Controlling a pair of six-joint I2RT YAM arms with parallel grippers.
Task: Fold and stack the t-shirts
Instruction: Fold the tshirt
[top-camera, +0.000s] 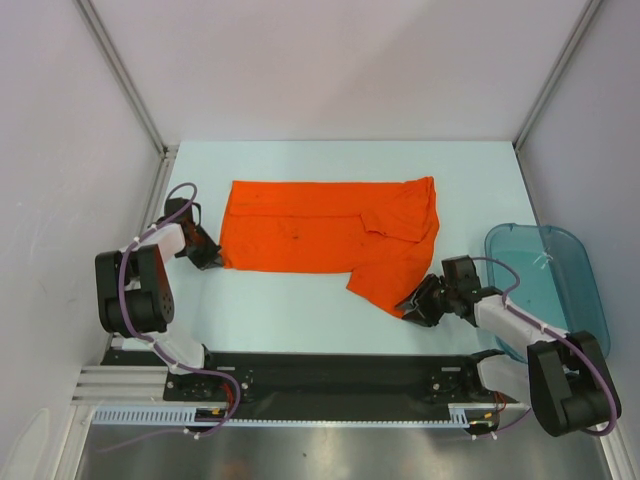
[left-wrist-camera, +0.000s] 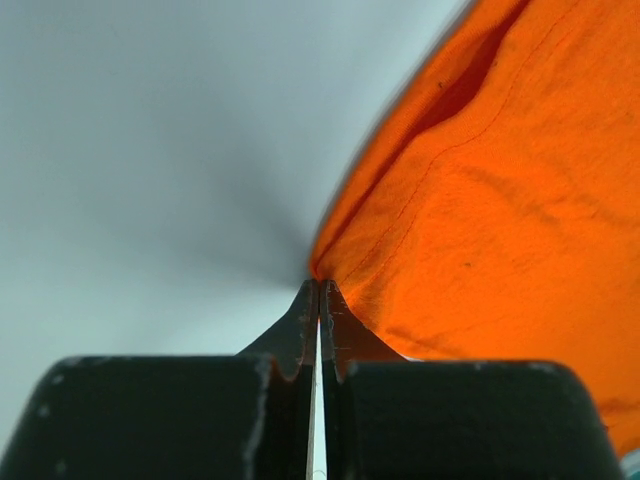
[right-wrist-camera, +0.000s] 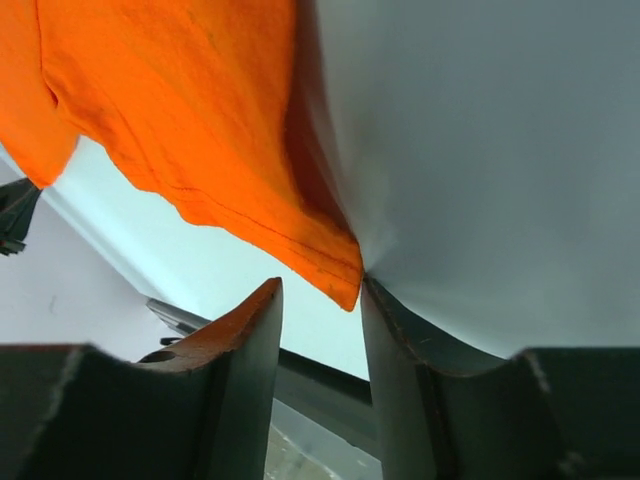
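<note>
The orange t-shirt (top-camera: 320, 235) lies spread across the middle of the table, with one flap reaching toward the near right. My left gripper (top-camera: 207, 256) sits at its near-left corner. In the left wrist view the left gripper (left-wrist-camera: 320, 288) is shut, and the corner of the shirt (left-wrist-camera: 480, 220) meets the tips. My right gripper (top-camera: 416, 306) is at the shirt's near-right tip. In the right wrist view the right gripper (right-wrist-camera: 320, 292) is open, and the hemmed corner of the shirt (right-wrist-camera: 200, 120) hangs between the fingers, close to the right one.
A translucent teal bin (top-camera: 545, 285) stands at the right side of the table, just beyond my right arm. White walls with metal posts enclose the table on three sides. The black base rail (top-camera: 330, 375) runs along the near edge.
</note>
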